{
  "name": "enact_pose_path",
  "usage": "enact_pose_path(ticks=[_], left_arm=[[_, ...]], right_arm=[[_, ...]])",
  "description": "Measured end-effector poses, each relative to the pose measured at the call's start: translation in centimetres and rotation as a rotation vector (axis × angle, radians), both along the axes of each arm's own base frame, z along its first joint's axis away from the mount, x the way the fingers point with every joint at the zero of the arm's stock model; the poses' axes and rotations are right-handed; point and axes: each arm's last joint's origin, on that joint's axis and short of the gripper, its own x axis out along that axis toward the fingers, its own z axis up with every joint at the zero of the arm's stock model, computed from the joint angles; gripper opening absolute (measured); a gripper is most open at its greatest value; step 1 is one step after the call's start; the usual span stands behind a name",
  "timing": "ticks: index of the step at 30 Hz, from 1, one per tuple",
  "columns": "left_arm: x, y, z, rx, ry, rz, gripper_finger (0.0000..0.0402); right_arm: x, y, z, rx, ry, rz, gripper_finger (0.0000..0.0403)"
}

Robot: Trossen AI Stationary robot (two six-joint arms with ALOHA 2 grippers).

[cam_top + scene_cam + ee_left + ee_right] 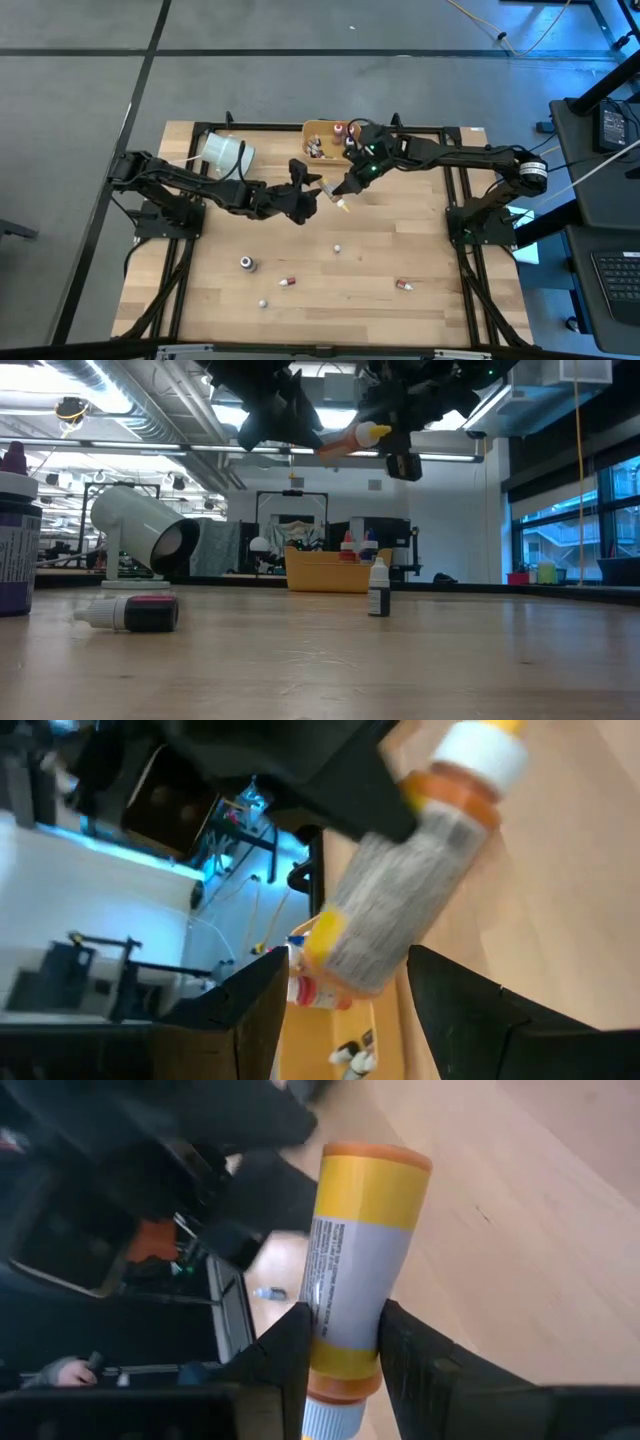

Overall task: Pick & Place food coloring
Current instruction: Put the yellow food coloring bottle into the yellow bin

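A food coloring bottle (390, 890) with a white label, orange ends and a yellow-tipped white cap hangs high over the table's middle (341, 205). My right gripper (345, 1345) is shut on it. My left gripper (345, 970) is open, one finger on either side of the bottle's bottom end; I cannot tell whether they touch it. Several small bottles lie loose on the near half of the table, among them one (247, 263) and another (404, 285). My right gripper pinches the bottle's body near its cap end (345, 1315) between its two fingers, which lie across the bottle. The bottle is lifted clear of the table and tilted, its yellow tip (342, 209) toward the table's near edge and its bottom end (375, 1160) toward my left gripper.
An orange bin (312, 130) holding several bottles stands at the far edge. A white cup (225, 152) lies on its side at the far left. In the low view, a dark bottle (378, 590) stands upright and another (135, 613) lies flat near the camera.
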Motion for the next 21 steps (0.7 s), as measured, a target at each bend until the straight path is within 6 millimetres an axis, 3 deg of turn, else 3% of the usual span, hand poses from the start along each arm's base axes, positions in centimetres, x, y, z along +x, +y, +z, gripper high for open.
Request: enact_pose_path(ticks=[10,21], left_arm=[[0.03,-0.07,0.01,0.150,0.116,-0.091,0.0203],[0.09,-0.02,0.15,0.191,0.129,-0.097,0.0161]], right_arm=[[0.21,-0.01,0.36,0.023,-0.035,0.005,0.0112],[0.22,0.15,0.40,0.065,-0.034,0.027,0.0112]])
